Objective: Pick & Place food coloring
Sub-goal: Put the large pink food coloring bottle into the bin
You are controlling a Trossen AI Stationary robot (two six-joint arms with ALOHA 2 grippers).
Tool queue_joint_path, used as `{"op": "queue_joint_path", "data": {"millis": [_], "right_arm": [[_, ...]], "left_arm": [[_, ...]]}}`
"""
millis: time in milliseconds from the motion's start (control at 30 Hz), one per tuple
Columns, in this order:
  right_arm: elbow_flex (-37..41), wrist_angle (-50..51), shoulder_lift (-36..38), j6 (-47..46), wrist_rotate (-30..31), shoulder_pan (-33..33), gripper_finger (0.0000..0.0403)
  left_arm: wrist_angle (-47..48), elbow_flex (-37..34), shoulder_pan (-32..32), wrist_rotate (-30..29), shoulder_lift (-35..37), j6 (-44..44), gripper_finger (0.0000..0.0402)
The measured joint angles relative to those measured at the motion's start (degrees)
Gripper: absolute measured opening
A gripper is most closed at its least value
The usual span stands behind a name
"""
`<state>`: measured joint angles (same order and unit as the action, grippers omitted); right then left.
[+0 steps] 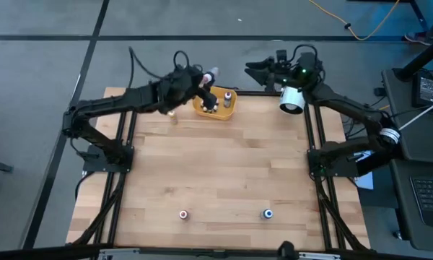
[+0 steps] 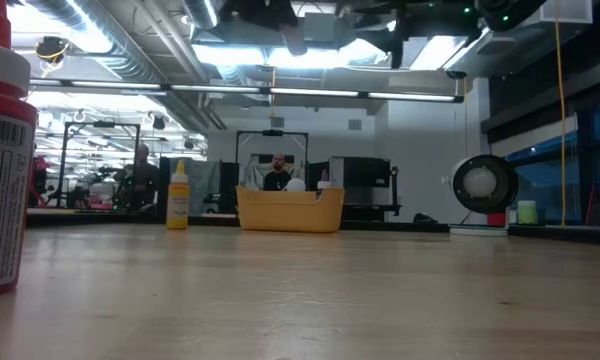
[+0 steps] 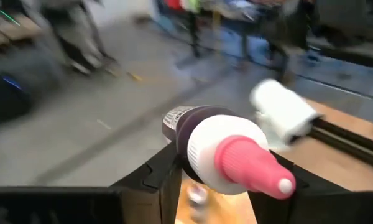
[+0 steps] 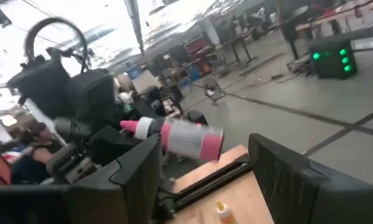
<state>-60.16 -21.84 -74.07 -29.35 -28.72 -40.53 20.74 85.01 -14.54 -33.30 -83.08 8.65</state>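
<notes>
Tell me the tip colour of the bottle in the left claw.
Pink, on a white cap; the bottle shows best in the left wrist view, held in the left claw.

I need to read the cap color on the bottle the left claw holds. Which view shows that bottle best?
The left wrist view: the held bottle fills the frame, its pink tip and white collar clear between the left claw's fingers. The right wrist view shows it sideways, farther off. The high view shows it tiny above the orange bowl. The low view does not show it.

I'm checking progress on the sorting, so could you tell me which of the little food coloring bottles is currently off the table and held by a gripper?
The pink-tipped bottle, clamped in the left gripper above the orange bowl. The others stand on the table or in the bowl.
</notes>
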Motion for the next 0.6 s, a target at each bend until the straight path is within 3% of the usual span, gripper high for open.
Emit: {"op": "queue_joint_path", "data": {"millis": [133, 333, 467, 600], "right_arm": [[-0.02, 3.26, 1.45, 1.37, -3.18, -1.81, 0.024], [-0.02, 4.95, 1.86, 2.75, -7.35, -2.87, 0.024], [-0.02, 7.68, 1.86, 4.71, -7.42, -2.87, 0.024], [-0.04, 10.14, 1.86, 6.55, -7.56, -2.87, 0.024]], "left_arm": [[8.08, 3.02, -4.91, 12.89, -1.37, 6.21, 0.0145], [9.91, 3.98, -11.05, 27.69, -4.53, 7.68, 0.0145], [9.92, 3.98, -13.28, 33.04, -7.85, 8.63, 0.0145], [9.96, 3.95, -13.82, 34.75, -11.86, 7.21, 0.0145]]}}
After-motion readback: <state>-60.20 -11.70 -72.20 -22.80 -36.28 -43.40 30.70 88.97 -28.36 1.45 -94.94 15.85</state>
